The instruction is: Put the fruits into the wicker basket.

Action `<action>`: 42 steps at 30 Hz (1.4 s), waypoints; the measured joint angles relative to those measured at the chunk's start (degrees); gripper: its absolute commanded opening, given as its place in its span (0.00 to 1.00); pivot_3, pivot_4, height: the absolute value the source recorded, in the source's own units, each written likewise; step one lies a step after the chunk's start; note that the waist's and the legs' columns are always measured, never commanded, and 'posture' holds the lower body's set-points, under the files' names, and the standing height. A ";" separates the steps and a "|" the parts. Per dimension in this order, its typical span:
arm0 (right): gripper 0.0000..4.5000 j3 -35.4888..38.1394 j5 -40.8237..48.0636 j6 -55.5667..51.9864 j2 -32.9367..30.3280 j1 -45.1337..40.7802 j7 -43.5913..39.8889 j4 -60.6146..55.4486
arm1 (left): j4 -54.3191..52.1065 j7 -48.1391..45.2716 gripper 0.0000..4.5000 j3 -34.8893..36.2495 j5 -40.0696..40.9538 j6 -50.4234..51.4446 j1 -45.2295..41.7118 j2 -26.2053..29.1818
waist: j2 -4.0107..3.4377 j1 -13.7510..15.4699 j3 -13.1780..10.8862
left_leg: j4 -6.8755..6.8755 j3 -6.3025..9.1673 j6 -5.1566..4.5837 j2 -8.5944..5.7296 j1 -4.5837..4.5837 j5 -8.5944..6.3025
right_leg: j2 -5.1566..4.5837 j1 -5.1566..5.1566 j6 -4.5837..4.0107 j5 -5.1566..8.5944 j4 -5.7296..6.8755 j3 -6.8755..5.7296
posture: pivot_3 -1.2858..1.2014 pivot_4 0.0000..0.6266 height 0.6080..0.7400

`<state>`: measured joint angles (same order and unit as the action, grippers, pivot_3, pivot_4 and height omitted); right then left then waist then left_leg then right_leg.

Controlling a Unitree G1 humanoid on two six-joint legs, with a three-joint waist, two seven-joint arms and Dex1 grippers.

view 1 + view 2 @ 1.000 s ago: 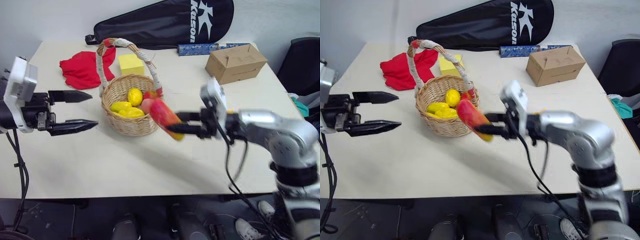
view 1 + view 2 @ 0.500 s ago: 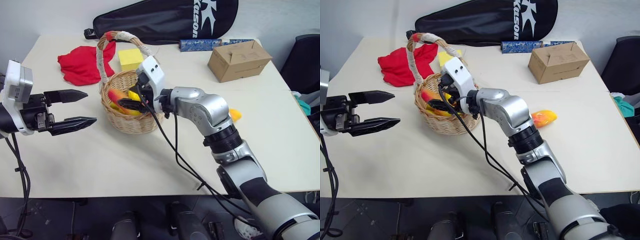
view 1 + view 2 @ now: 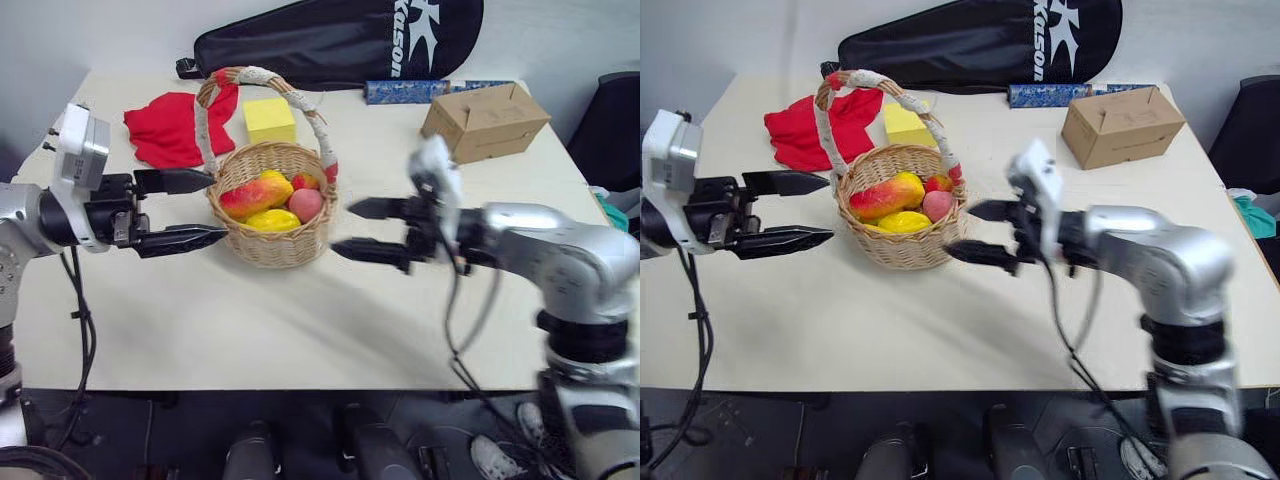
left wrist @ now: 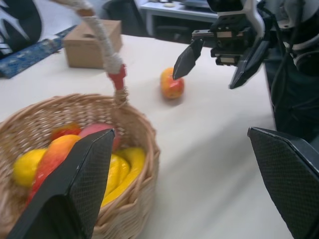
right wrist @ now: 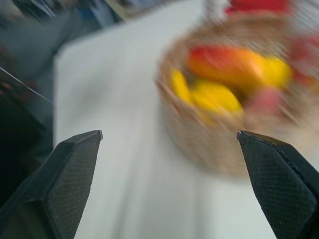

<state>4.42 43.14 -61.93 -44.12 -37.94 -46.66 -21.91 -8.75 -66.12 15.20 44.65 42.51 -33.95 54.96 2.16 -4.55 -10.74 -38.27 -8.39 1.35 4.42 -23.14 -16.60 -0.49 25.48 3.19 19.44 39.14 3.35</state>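
Note:
The wicker basket (image 3: 268,247) stands left of the table's middle, its handle (image 3: 206,118) arching over it. Inside lie a red-orange mango (image 3: 253,196), yellow lemons (image 3: 271,220), a pink peach (image 3: 306,204) and a small red fruit (image 3: 303,181). My left gripper (image 3: 218,207) is open and empty, just left of the basket's wall. My right gripper (image 3: 342,229) is open and empty, a short way right of the basket. In the left wrist view a second mango (image 4: 171,83) lies on the table beyond the right gripper (image 4: 205,79).
A red cloth (image 3: 168,128) and a yellow cube (image 3: 269,118) lie behind the basket. A cardboard box (image 3: 487,120), a blue roll (image 3: 420,90) and a black racket bag (image 3: 340,40) sit along the far edge. The near half of the table is bare.
My right gripper carried a mango over the basket, opened and left it inside, then drew back to the right. My left gripper has moved right, closer to the basket.

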 measured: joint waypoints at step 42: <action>0.60 -12.30 -18.94 30.20 3.14 -3.88 -20.37 17.04 | -4.37 1.54 1.00 2.36 4.29 4.96 0.62 3.96 | -0.23 -2.01 -0.14 | 0.06 0.09 0.45 0.23 1.16 0.21 | 0.29 -0.79 -0.17 0.10 0.56 0.17 | 0.52 0.24 1.00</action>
<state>-7.88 24.21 -31.73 -40.98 -41.82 -67.04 -4.87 -13.12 -64.58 17.56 48.94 47.47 -33.33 58.92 1.93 -6.57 -10.88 -38.20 -8.29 1.80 4.66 -21.97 -16.39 -0.20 24.69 3.02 19.54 39.70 3.51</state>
